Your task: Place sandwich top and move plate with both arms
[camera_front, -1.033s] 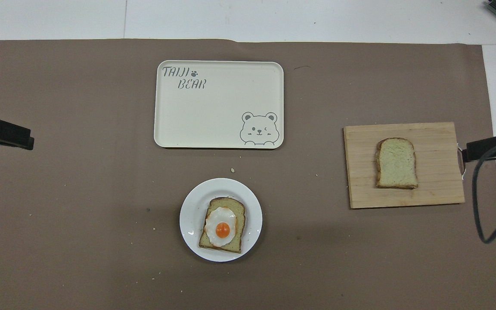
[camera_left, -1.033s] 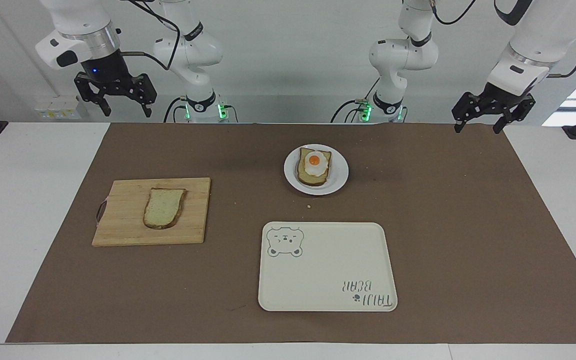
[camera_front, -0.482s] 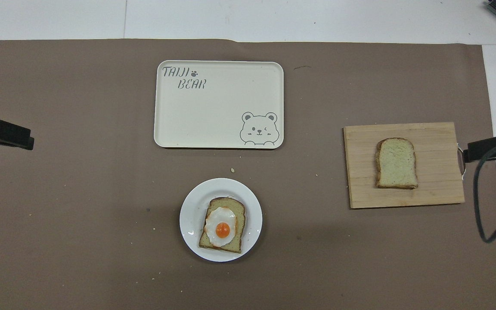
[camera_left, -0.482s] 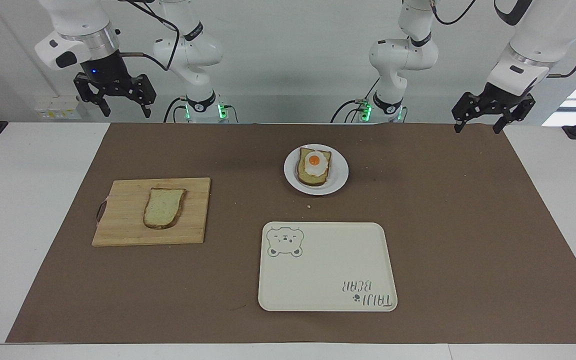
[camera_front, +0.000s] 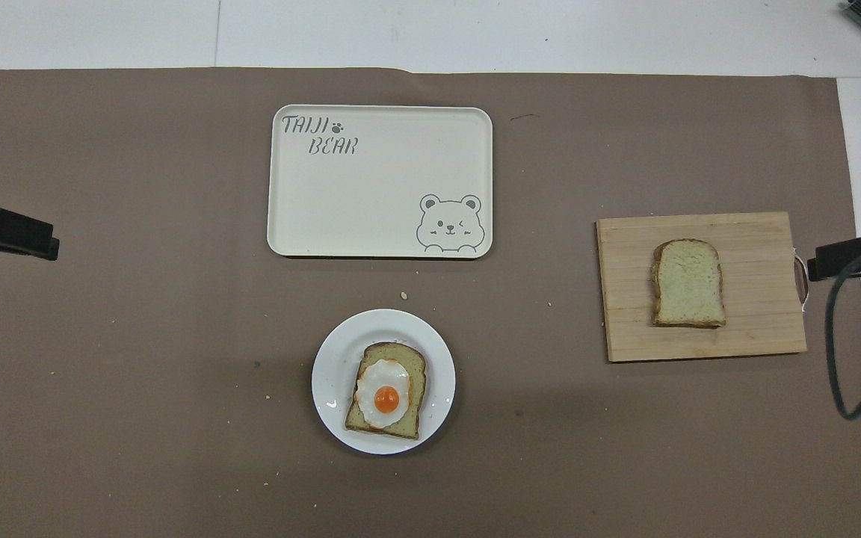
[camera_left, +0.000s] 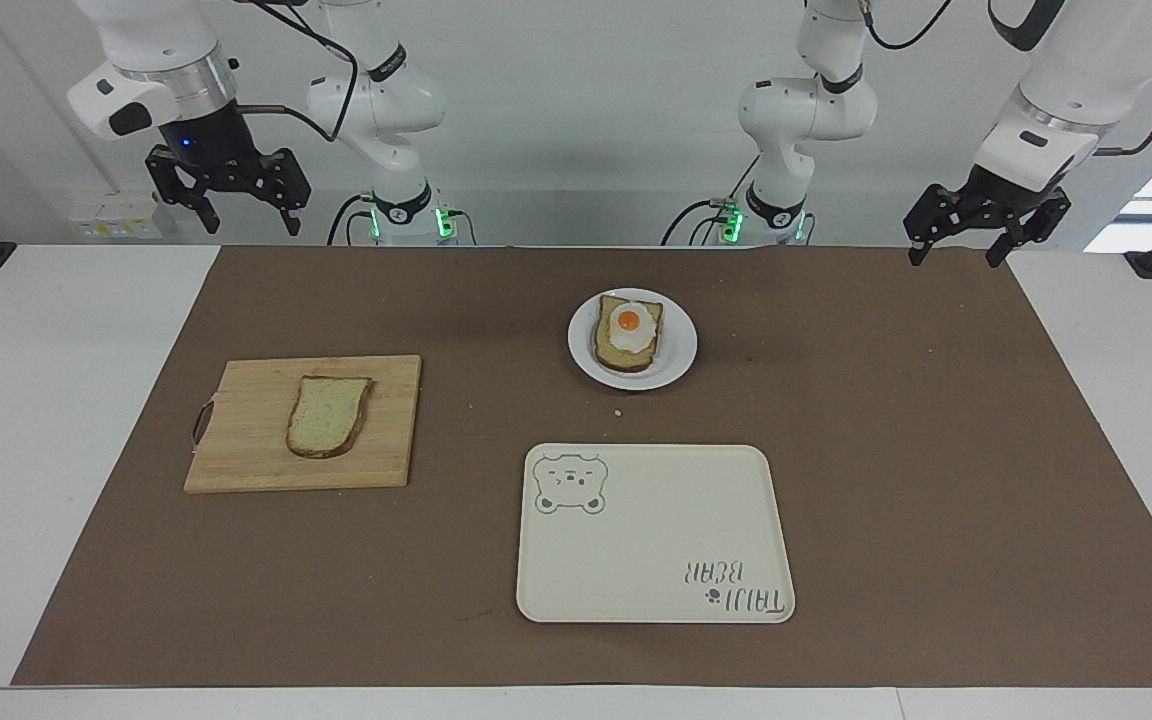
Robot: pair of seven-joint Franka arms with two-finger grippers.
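White plate – pale speckled sandwich top, brown crust – cream tray, bear drawing

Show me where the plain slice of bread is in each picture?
Facing view: the plain bread slice lies on the wooden cutting board, toward the right arm's end of the table, at the picture's left.
Overhead view: the same slice lies on the board, now at the picture's right.
Shared landmark: the white plate with the egg-topped bread sits mid-table, nearer the robots than the bear tray.
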